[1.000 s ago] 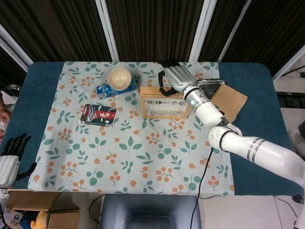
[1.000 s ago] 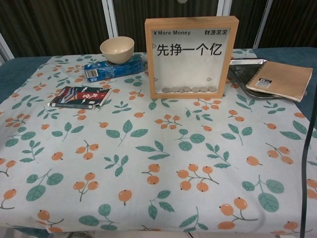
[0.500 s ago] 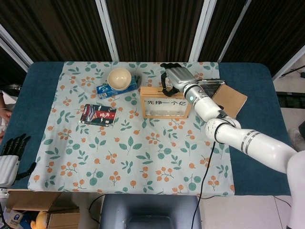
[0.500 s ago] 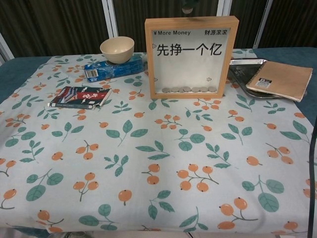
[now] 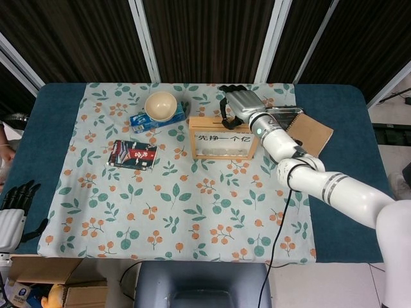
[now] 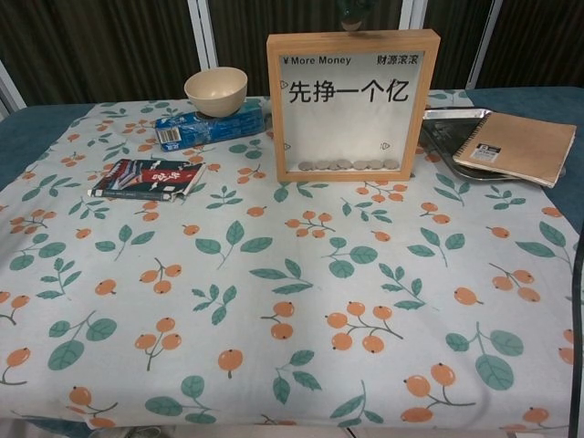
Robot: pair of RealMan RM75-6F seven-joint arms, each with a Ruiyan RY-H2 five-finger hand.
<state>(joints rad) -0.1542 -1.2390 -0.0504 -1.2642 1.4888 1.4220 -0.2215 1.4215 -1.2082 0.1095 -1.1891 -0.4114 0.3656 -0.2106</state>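
A wooden-framed glass coin box [image 5: 221, 138] [image 6: 352, 105] stands upright at the back middle of the floral cloth, with a row of coins [image 6: 351, 165] at its bottom. My right hand [image 5: 237, 102] hovers just behind and above the box's top edge, with its dark fingers curled down toward it. In the chest view only a fingertip [image 6: 351, 13] shows above the frame. Whether it pinches anything I cannot tell. My left hand [image 5: 14, 206] hangs off the table's left front corner, holding nothing, fingers apart.
A cream bowl [image 5: 160, 104] [image 6: 215, 89] sits on a blue packet [image 5: 137, 122] [image 6: 208, 126] left of the box. A dark red packet [image 5: 132, 154] [image 6: 148, 178] lies further left. A brown notebook [image 5: 310, 133] [image 6: 516, 146] rests on a metal tray [image 5: 287, 114] [image 6: 443, 117] at the right.
My right hand has shifted slightly right over the box's top edge, and its fingertip has come lower into the chest view. The left hand has stayed put.
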